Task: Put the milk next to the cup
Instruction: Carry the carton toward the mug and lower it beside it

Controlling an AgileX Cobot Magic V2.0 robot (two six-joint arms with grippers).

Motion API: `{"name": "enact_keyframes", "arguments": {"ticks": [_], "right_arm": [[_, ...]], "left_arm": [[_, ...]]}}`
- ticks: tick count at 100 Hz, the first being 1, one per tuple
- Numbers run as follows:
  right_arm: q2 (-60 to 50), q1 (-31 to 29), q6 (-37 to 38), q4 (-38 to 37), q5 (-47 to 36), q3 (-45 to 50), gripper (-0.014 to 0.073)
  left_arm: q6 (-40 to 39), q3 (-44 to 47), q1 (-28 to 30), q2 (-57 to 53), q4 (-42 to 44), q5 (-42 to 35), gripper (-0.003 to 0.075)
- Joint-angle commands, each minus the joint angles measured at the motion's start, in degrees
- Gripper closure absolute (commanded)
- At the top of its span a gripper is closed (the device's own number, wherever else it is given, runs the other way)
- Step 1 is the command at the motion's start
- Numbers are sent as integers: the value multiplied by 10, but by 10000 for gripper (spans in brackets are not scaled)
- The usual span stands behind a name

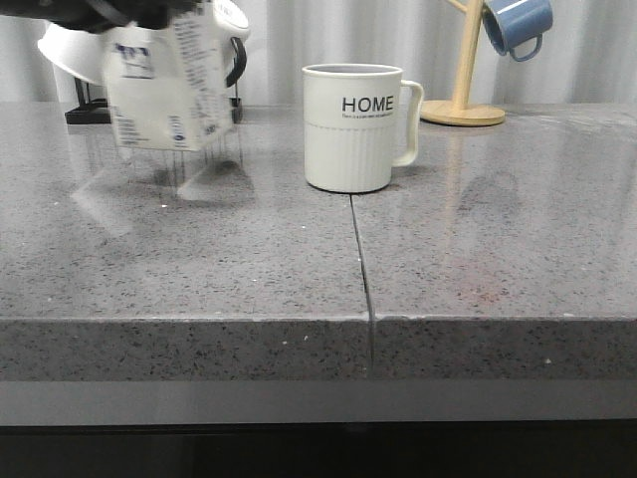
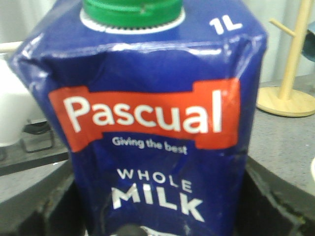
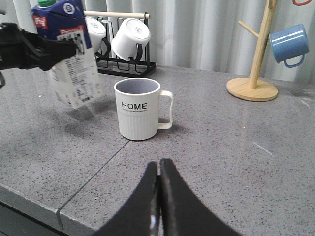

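Grey speckled counter with a seam running down the middle; cup is sitting on it centre frame, wooden mug tree upper right, black mug rack standing upper left.

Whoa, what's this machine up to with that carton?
The robot's left gripper holds a milk carton in the air, tilted, above the grey counter. It hangs to the left of the cream HOME mug, not yet set down. The right gripper is shut and holds nothing, high over the counter in front of the mug.
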Motion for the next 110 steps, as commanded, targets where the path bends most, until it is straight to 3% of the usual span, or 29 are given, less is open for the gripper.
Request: {"name": "enact_keyframes", "arguments": {"ticks": [1, 53, 86, 93, 110], "right_arm": [[6, -1, -1, -4, -42, -16, 629], [6, -1, -1, -4, -42, -16, 629], [6, -1, -1, -4, -42, -16, 629], [6, -1, -1, -4, -42, -16, 629], [6, -1, -1, -4, -42, -16, 629]], "left_arm": [[11, -37, -18, -1, -9, -54, 458], [10, -81, -69, 59, -44, -69, 458], [10, -81, -70, 69, -48, -42, 453], [10, -81, -70, 69, -48, -42, 386], [10, -81, -70, 69, -48, -43, 17]]}}
